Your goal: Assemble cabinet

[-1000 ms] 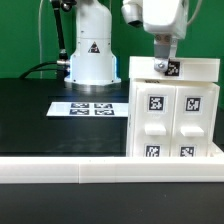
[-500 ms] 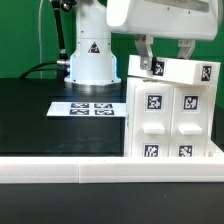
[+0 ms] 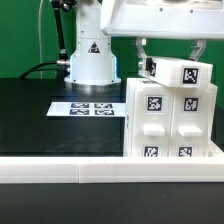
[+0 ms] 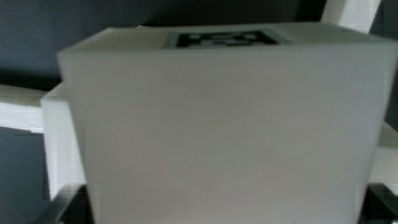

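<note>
We see the large white plastic tagged cabinet (image 3: 170, 108) upright on the black worktop (image 3: 40, 115), against the long white rail (image 3: 100, 168). Our claw (image 3: 170, 55) straddles its top, fingers closed on the top piece, holding it tilted.

Green wall (image 3: 25, 35) behind; black tabletop (image 3: 30, 115); white rail (image 3: 60, 172) along front edge; marker board (image 3: 90, 108) flat on table. Even lighting.
</note>
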Motion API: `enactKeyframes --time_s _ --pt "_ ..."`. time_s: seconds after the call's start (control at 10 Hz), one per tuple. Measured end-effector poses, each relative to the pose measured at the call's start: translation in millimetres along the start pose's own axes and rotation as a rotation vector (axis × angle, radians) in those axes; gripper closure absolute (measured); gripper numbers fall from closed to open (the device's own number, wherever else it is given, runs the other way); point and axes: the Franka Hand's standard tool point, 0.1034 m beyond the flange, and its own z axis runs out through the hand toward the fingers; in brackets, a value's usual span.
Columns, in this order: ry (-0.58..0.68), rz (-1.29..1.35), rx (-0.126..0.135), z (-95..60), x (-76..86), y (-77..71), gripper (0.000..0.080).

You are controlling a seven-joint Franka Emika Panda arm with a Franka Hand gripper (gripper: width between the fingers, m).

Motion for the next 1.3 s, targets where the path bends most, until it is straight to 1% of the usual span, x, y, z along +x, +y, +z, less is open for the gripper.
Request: enactKeyframes --time_s 0.2,0.3,0.5,0.8,0.9,1.1,1.3 --pt "0.0 0.106 0.002 0.2 -0.1 -0.9 0.0236" --pt "-0.002 0.198 0.009 0.4 -0.3 -2.1 0.0236" --pt "-0.003 0.291 0.013 0.5 -0.3 -3.1 0.0236" --pt "0.028 0.563 0.037 0.4 -0.3 -6.2 0.0236" --pt "0.03 0.621 0.039 0.4 -0.4 -7.1 0.0236" --pt "0.031 0.837 0.061 0.5 -1.9 -9.3 0.0236" --pt "0.02 0.986 0.069 0.4 -3.3 -11.4 0.0236"
